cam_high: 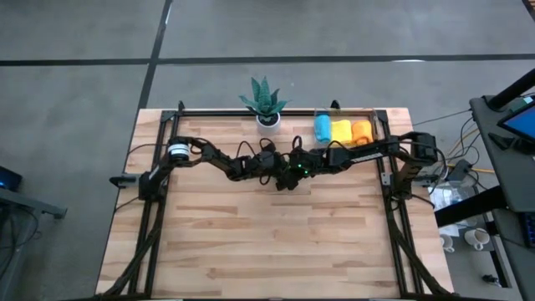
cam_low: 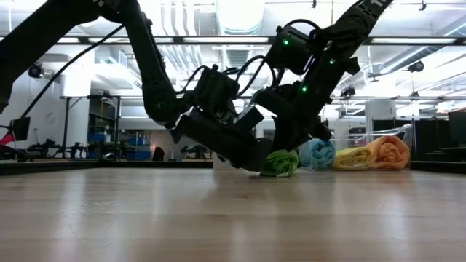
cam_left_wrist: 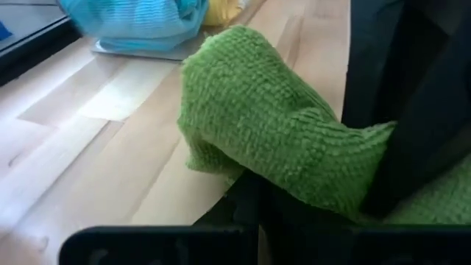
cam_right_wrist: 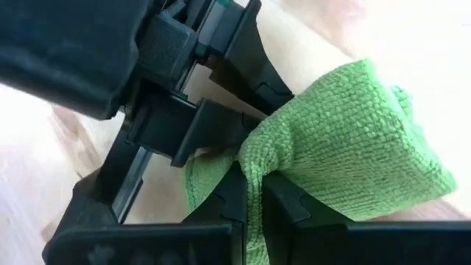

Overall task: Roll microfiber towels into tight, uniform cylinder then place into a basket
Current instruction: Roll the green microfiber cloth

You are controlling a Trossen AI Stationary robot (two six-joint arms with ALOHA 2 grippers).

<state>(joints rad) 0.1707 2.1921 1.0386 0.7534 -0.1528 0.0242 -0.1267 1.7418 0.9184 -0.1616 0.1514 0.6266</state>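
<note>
Green towel (cam_low: 279,163) mid-bench, both grippers' fingers shut: left gripper (cam_left_wrist: 309,210) empty against it, right gripper (cam_right_wrist: 250,202) pinching it. Risk: roll loosens if the right slips; basket (cam_high: 378,125) at 1 o'clock.

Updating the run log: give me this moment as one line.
left gripper: shut, empty, against green towel | right gripper: shut on green towel | basket: blue, yellow, orange rolls inside

Two matte black jointed arms trail looped black cables; small green lights glow just behind the right gripper (cam_low: 280,161), and a white band rings the left arm's (cam_high: 177,152) shoulder joint
</note>
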